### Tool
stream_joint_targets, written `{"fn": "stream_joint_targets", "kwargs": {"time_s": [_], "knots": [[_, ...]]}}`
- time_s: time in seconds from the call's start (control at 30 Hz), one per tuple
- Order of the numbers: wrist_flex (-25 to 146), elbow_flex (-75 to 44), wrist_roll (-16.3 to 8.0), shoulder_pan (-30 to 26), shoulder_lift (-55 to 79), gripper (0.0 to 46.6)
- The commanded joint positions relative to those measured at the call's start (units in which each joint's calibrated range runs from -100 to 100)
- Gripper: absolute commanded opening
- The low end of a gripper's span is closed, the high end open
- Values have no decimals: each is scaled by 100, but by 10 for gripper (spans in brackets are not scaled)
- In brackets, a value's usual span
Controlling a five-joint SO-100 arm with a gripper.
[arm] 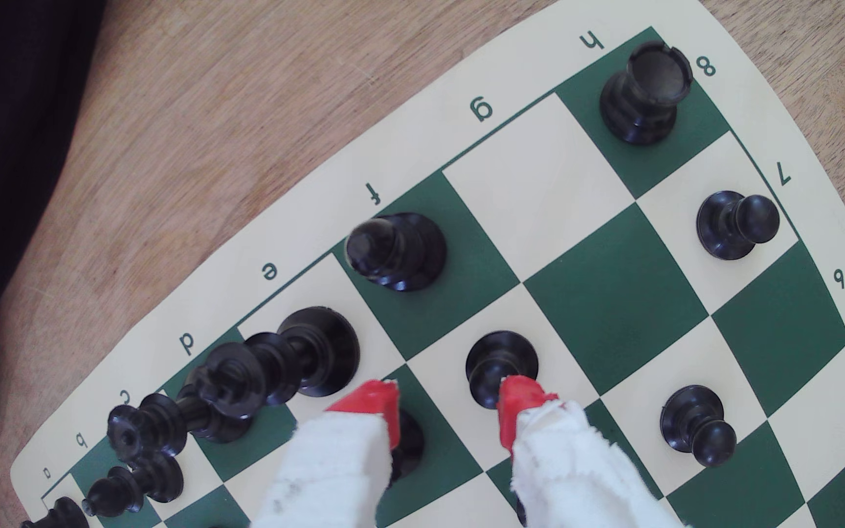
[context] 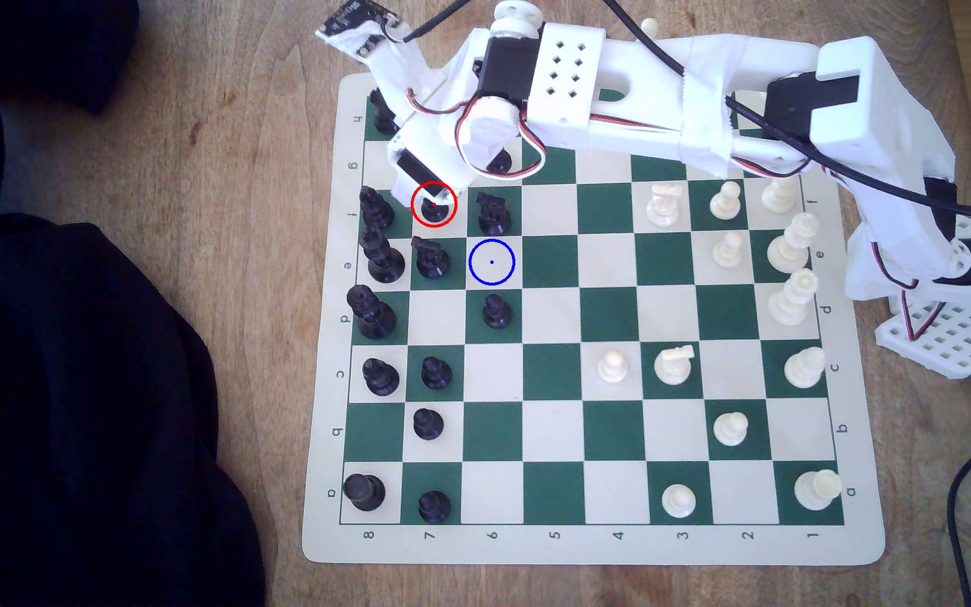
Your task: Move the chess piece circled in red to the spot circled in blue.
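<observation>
The chess piece [context: 434, 208] is a small black pawn inside the red ring, on a cream square near the exterior view's left board edge. My gripper [context: 433, 191] hangs right over it and its white housing covers the pawn's top. In the wrist view the gripper [arm: 443, 401] is open. One of its red-tipped fingertips [arm: 514, 401] overlaps the pawn [arm: 499, 363], which sits off to that side rather than centred between the jaws. The other fingertip [arm: 369, 403] is over the neighbouring green square. The spot [context: 491, 262] is a bare cream square with a blue ring, diagonally adjacent to the pawn.
Black knights stand beside the pawn's square [context: 430, 257] and beside the spot [context: 493, 213]. Another black pawn [context: 495, 310] sits just below the spot. Tall black pieces [context: 377, 233] line the exterior view's left edge. White pieces [context: 727, 201] fill the exterior view's right side of the board [context: 553, 543].
</observation>
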Motion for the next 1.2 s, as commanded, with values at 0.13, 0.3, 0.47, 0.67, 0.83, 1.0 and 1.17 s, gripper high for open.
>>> {"fn": "stream_joint_targets", "kwargs": {"time_s": [0.13, 0.3, 0.47, 0.67, 0.83, 1.0, 1.17], "knots": [[-113, -485, 54, 70, -51, 128], [-137, -485, 73, 101, 8, 127], [-146, -485, 107, 125, 76, 125], [-187, -485, 107, 125, 161, 138], [-244, -485, 107, 101, 212, 140], [-260, -485, 107, 86, 331, 138], [-260, -485, 107, 70, 339, 128]]}}
